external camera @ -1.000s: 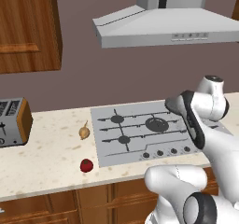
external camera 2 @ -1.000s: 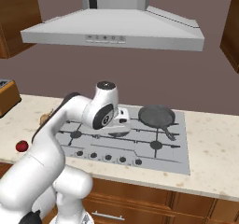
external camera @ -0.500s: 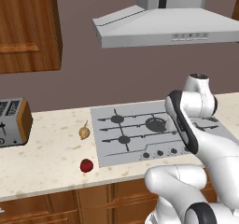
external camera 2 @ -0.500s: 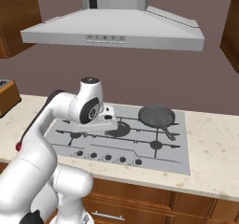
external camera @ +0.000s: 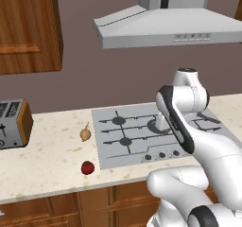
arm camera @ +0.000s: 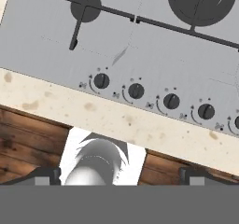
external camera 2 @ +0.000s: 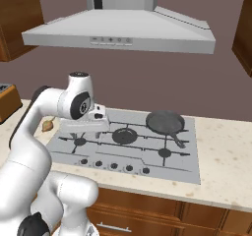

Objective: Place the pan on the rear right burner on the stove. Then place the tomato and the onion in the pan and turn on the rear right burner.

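Resting round skillet (dark cast-iron)

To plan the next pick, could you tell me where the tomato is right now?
In the left base view the tomato lies on the counter left of the stove, near its front corner, in front of the onion.

The stove looks like brushed silver metal with matt black grates, and the pan is dull dark iron. The bench is speckled cream stone over grained brown wood cabinets; the tomato is glossy.
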Controlling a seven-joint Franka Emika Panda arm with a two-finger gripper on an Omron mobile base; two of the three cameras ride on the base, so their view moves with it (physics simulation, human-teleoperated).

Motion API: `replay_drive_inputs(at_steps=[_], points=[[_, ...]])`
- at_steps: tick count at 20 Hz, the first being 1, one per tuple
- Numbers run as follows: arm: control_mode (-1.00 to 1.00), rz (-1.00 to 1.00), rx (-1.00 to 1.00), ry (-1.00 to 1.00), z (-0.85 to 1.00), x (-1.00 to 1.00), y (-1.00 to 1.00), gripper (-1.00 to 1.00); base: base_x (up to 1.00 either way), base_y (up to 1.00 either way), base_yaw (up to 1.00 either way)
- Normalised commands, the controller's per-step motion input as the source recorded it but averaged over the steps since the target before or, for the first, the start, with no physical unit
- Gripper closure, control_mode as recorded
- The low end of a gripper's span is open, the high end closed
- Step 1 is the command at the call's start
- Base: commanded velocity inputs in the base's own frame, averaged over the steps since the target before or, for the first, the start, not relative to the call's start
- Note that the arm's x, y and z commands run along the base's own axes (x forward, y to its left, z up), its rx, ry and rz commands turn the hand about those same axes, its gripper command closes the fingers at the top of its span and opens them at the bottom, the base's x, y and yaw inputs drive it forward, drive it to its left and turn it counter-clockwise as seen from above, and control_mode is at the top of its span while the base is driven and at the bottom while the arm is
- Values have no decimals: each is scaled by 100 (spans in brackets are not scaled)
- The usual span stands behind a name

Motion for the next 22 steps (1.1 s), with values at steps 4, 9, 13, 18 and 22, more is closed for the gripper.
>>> replay_drive_inputs(at_steps=[4,9,13,18,22], points=[[-100,-8,0,0,11,-1,36,-100,0,0,0],[-100,-8,0,0,1,-8,38,-100,0,0,0],[-100,-7,0,0,0,-11,39,-100,0,0,0],[-100,-6,0,0,0,-7,40,-100,0,0,0],[-100,-5,2,0,0,0,40,-100,0,0,0]])
